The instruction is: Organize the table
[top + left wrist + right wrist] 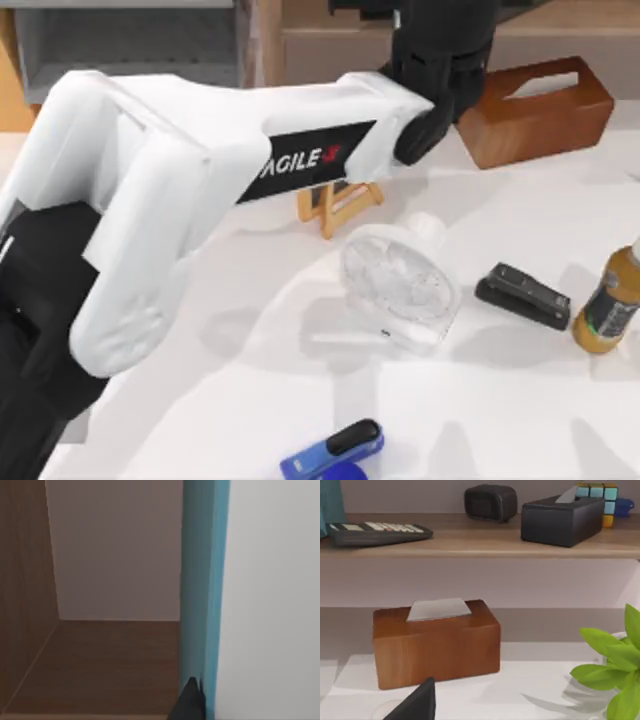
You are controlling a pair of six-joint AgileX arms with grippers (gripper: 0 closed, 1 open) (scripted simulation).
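Observation:
The white table (240, 400) holds a clear plastic container (400, 285), a black stapler (523, 296), a blue stapler (335, 452), a yellow-brown bottle (610, 300), a small wooden stand (338, 205) and a brown tissue box (535, 110). My left arm stretches across the table, and its gripper (440, 40) reaches into the wooden shelf (300, 40) at the back. In the left wrist view the left gripper (190, 705) sits against an upright teal slab (205, 600) inside a compartment. My right gripper (415, 705) is held high and well back from the brown tissue box (437, 642).
On the shelf board (470, 545) lie a calculator (375, 532), a black clock (490, 502), a black tissue box (562, 520) and a colour cube (597, 497). A green plant (615, 670) stands at the table's right. A grey compartment (130, 45) sits at the back left.

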